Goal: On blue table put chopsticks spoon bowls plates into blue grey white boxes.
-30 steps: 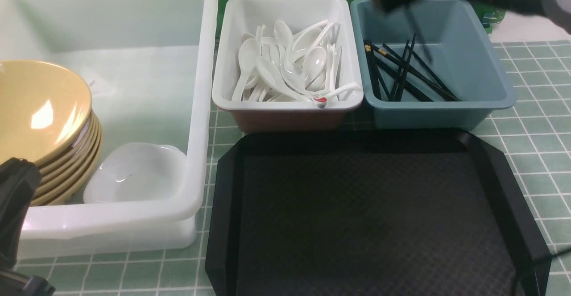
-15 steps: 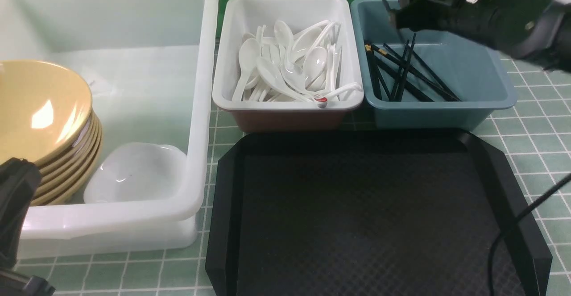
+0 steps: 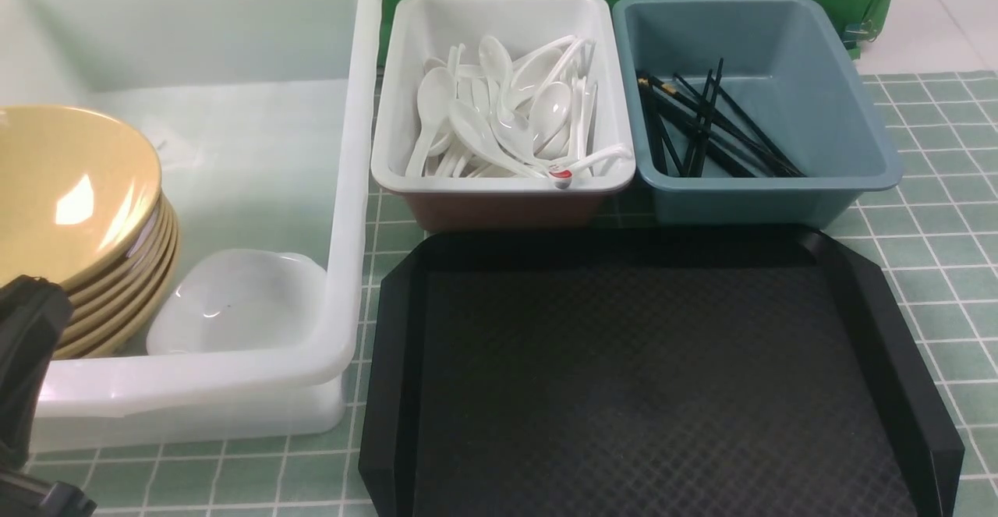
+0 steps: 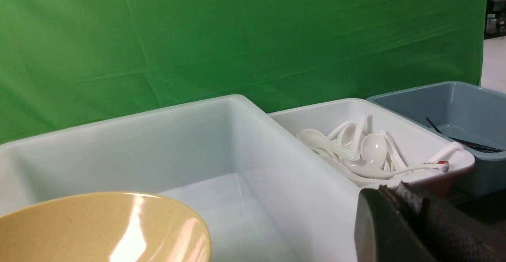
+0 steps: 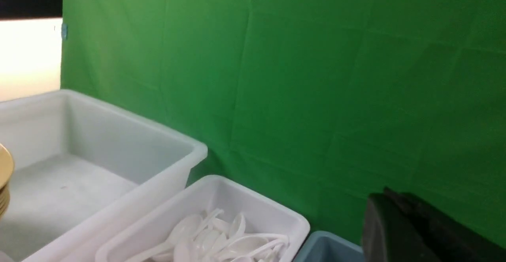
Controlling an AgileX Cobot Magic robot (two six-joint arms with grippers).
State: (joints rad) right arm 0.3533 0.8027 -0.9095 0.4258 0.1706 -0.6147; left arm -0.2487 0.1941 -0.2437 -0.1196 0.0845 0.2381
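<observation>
The thin black chopsticks (image 3: pixel 706 127) lie in a loose crossed bundle on the floor of the small dusty blue-grey plastic tub (image 3: pixel 842 123), which stands at the far right of the pale blue-green tiled table (image 3: pixel 928 236). Just beside it on the left, touching rim to rim, the small white tub with a brownish outside (image 3: pixel 405 96) holds a heap of glossy white plastic soup spoons (image 3: pixel 507 115); one spoon handle with a red mark rests on the near rim. Further left, the large translucent white tub (image 3: pixel 355 150) contains a tilted stack of wide mustard-tan bowls (image 3: pixel 74 189) against its left side and a small white rounded-square plate (image 3: pixel 234 302) beside the stack at the near wall. A black textured tray (image 3: pixel 647 377) lies in front of the two small tubs. The left gripper (image 4: pixel 411 222) appears only as a dark body at the edge of its wrist view; its jaws are pressed together and hold nothing visible. The right gripper (image 5: pixel 399 230) is likewise a dark shape in its wrist view, jaws nearly closed, most likely on something thin, and is outside the front view.
</observation>
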